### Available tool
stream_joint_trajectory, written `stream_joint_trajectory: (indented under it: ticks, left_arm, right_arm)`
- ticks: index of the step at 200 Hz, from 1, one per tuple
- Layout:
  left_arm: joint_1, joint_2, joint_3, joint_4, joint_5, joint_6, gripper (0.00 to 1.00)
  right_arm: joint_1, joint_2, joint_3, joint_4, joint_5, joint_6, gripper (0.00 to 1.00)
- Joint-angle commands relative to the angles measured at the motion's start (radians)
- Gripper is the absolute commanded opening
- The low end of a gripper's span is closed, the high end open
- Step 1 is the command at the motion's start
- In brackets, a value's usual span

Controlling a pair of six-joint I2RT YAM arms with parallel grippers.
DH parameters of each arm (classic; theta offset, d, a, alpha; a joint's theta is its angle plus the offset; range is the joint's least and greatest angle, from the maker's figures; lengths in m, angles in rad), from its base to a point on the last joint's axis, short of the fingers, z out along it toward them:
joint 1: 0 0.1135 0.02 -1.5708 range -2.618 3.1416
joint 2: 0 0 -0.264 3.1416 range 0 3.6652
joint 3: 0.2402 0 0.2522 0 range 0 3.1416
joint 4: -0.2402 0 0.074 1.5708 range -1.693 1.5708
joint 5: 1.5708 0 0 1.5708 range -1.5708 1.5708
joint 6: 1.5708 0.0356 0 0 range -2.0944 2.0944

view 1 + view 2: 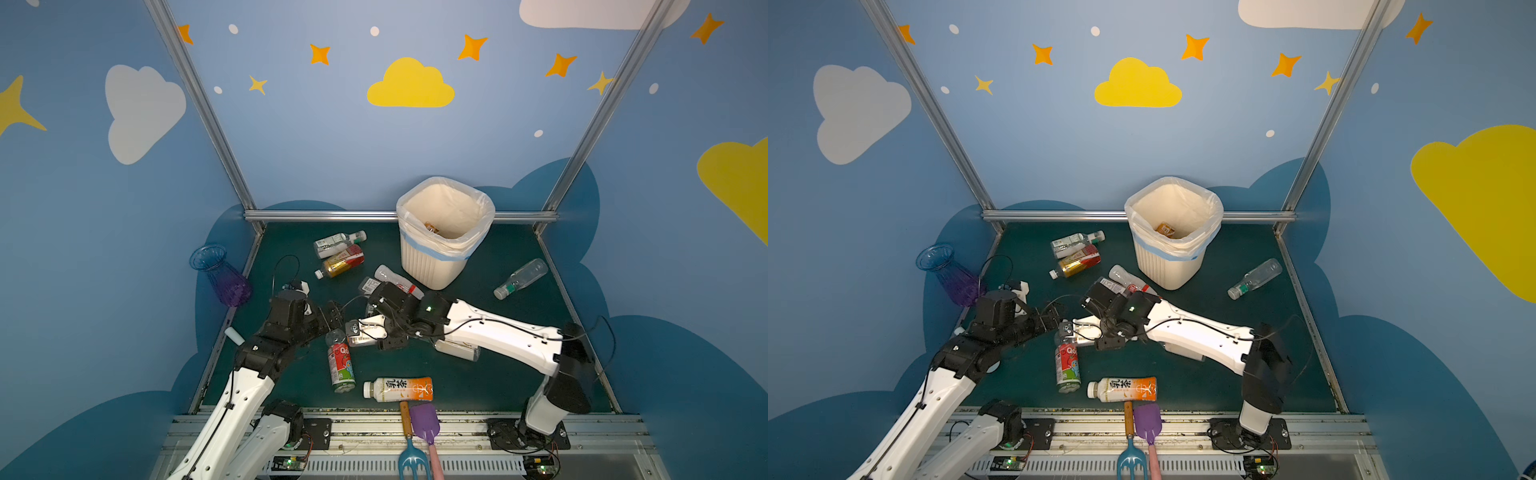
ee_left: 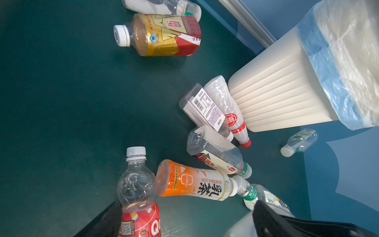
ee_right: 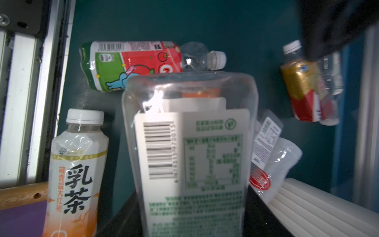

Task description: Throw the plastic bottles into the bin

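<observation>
The right fingers (image 1: 360,328) are sitting over the middle of the dark green bench (image 1: 478,386) and clenching the clear bottle with a white barcode label (image 3: 190,153), which is filling the gap between them in the right wrist view. Whether it is resting on the bench or hanging clear is not showing. The left fingers (image 1: 336,316) are standing spread and released, grasping nothing, just beside the cap end of the red and green bottle (image 1: 341,365) lying on the bench. The bin (image 1: 432,266) is standing upright at the back, right of centre, with an orange-brown item (image 1: 1165,228) lying at its bottom. The other plastic bottles are lying outside it. An orange tea bottle (image 1: 399,388) is at the front edge, and a gold and red bottle (image 1: 343,259) is touching a white-labelled bottle (image 1: 338,243) at the back left. A red-capped bottle (image 1: 395,278) is just beside the bin's foot, a green-labelled clear bottle (image 1: 520,278) is well apart on the right, and one more bottle (image 1: 457,349) is partly hiding under the right arm. A blue-purple vase (image 1: 222,274) is lying tilted at the left edge, and a purple spatula (image 1: 424,419) is lying by the tea bottle.
</observation>
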Motion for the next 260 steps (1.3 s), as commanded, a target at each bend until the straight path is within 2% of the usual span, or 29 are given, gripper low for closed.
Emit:
stream_joint_trajectory:
  ticks: [1,19,36,63,67,76,82,90,99,109,122,157,195,222,260]
  left_arm:
    - [0.006,-0.004,0.043,-0.023,-0.026,0.023,1.00]
    - [0.007,0.008,0.051,-0.011,-0.017,0.018,1.00]
    - [0.007,0.026,0.056,-0.001,0.002,0.011,1.00]
    - [0.007,0.044,0.063,-0.005,0.012,0.007,1.00]
    - [0.007,0.045,0.064,-0.008,0.013,0.008,1.00]
    - [0.006,0.046,0.067,-0.018,0.011,0.010,1.00]
    - [0.006,0.047,0.069,-0.025,0.011,0.010,1.00]
    - [0.007,0.046,0.074,-0.039,0.011,0.013,1.00]
    - [0.007,0.044,0.078,-0.060,0.009,0.018,1.00]
    - [0.007,0.038,0.076,-0.085,-0.001,0.023,1.00]
    - [0.007,0.029,0.063,-0.104,-0.005,0.022,1.00]
    - [0.005,0.035,0.009,-0.129,0.015,0.006,1.00]
    - [0.004,0.077,-0.038,-0.153,0.019,-0.017,1.00]
    - [0.000,0.123,-0.049,-0.164,0.015,-0.039,1.00]
    - [-0.002,0.171,-0.060,-0.136,0.039,-0.082,0.99]
  right_arm:
    - [-0.037,-0.119,-0.008,0.185,0.128,0.019,0.39]
    - [-0.127,-0.150,0.047,0.305,0.149,0.027,0.38]
    - [-0.247,-0.121,0.155,0.363,0.147,0.054,0.37]
    - [-0.452,0.033,0.430,0.295,0.156,0.174,0.39]
    - [-0.480,0.063,0.475,0.275,0.155,0.198,0.44]
    - [-0.537,0.140,0.587,0.216,0.157,0.251,0.66]
    - [-0.565,0.190,0.667,0.157,0.171,0.281,0.75]
    - [-0.585,0.251,0.798,0.046,0.199,0.329,0.82]
    - [-0.594,0.292,0.932,-0.095,0.209,0.381,0.83]
    - [-0.597,0.275,0.964,-0.172,0.202,0.454,0.84]
    - [-0.598,0.172,0.844,-0.161,0.181,0.532,0.84]
    - [-0.604,-0.259,0.217,0.058,0.138,0.710,0.84]
    - [-0.616,-0.643,-0.313,0.036,0.041,0.942,0.71]
    - [-0.613,-0.819,-0.545,-0.015,-0.030,1.035,0.68]
    - [-0.610,-0.893,-0.689,-0.058,-0.108,1.096,0.62]
